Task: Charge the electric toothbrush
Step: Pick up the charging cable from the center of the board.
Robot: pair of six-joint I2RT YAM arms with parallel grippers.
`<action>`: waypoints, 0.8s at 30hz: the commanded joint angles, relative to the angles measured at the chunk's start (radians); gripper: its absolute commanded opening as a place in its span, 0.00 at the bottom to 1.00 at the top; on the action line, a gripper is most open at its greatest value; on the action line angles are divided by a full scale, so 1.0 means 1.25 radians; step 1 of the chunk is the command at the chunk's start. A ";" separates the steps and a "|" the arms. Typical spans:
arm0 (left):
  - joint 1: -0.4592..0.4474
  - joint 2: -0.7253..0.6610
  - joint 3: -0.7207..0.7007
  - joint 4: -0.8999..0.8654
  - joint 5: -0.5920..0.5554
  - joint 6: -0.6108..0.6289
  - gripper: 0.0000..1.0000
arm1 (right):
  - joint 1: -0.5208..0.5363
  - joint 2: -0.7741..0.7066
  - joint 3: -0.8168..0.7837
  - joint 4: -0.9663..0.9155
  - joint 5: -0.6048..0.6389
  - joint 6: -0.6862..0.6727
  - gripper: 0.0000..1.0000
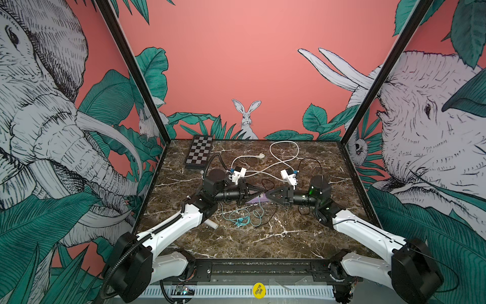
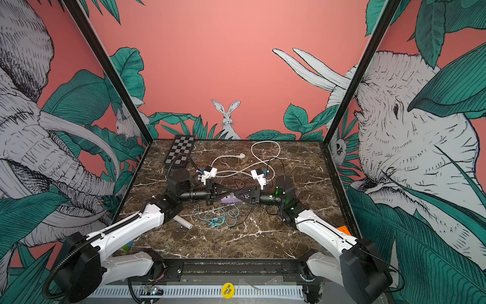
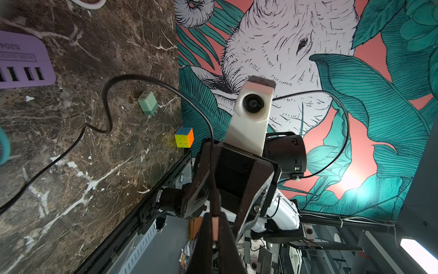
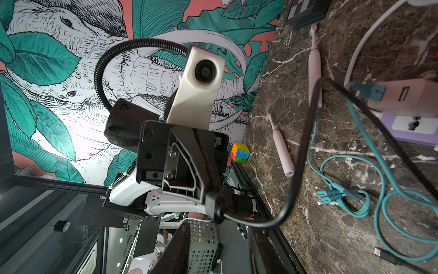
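Observation:
Two pink electric toothbrushes lie flat on the marble, one [image 4: 282, 147] nearer the left arm and the other [image 4: 315, 71] farther back. The pale end of one pokes out from under the left arm [image 1: 211, 223]. My left gripper [image 1: 263, 193] [image 3: 215, 218] [image 4: 216, 206] is shut on the end of a thin black cable [image 4: 305, 151] [image 3: 106, 104], above the purple power strip [image 1: 256, 201] [image 3: 21, 61]. My right gripper [image 1: 268, 196] [image 4: 220, 231] faces it tip to tip, open, with its fingers [image 3: 258, 189] on either side of the left gripper's tip.
A pink adapter [image 4: 407, 97] with a teal plug sits in the strip, and the teal cable [image 1: 244, 218] [image 4: 355, 201] lies coiled in front. A white cable [image 1: 284, 158] and a chessboard [image 1: 199, 152] lie at the back. A green adapter [image 3: 148, 103] and a colour cube [image 3: 184, 137] are on the right.

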 commanded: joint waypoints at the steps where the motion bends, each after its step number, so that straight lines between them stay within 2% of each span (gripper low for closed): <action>1: 0.001 -0.031 -0.015 0.041 0.025 -0.003 0.00 | 0.000 0.020 0.023 0.102 -0.004 0.016 0.40; 7: 0.001 -0.038 -0.025 0.061 0.034 -0.009 0.00 | -0.002 0.046 0.031 0.138 -0.012 0.026 0.33; 17: 0.001 -0.053 -0.033 0.039 0.049 0.004 0.00 | -0.009 0.032 0.039 0.147 -0.055 0.029 0.14; 24: 0.001 -0.045 -0.015 0.010 0.051 0.024 0.00 | -0.009 0.023 0.047 0.106 -0.100 0.010 0.16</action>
